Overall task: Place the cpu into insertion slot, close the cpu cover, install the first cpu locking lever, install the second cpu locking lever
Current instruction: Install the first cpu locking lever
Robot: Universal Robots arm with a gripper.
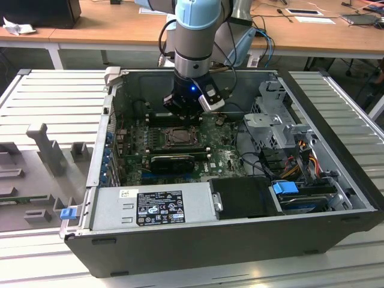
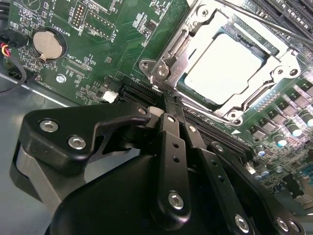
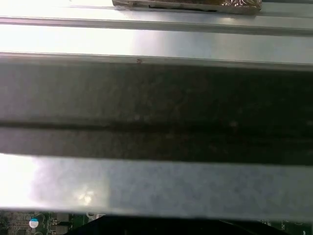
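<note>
— Where does the arm stand?

— In the exterior view it reaches down into the open computer case (image 1: 240, 240), which lies on its side on the ribbed metal surface (image 1: 54, 102). The pincer (image 1: 182, 107) hangs low over the green motherboard (image 1: 225, 157), just behind the cpu socket.

— And the cpu?

— In the second wrist view the cpu (image 2: 222, 66) sits flat in its slot, its pale metal top facing up. The cpu cover (image 2: 195, 34) lies down around it, the chip showing through the square window. In the exterior view the cpu cover (image 1: 178, 137) reads as a dark frame in the middle of the board.

— Is the pincer holding anything?

— Its black fingers (image 2: 171, 147) appear drawn together with their tips at the socket's corner, beside a shiny bracket with screws (image 2: 159, 68). I think they are closed on nothing, though the very tips are hard to make out.

— Anything else nearby?

— A round coin battery (image 2: 49, 44) on the board, and in the exterior view a grey power supply (image 1: 153, 207) along the case's near wall.
</note>
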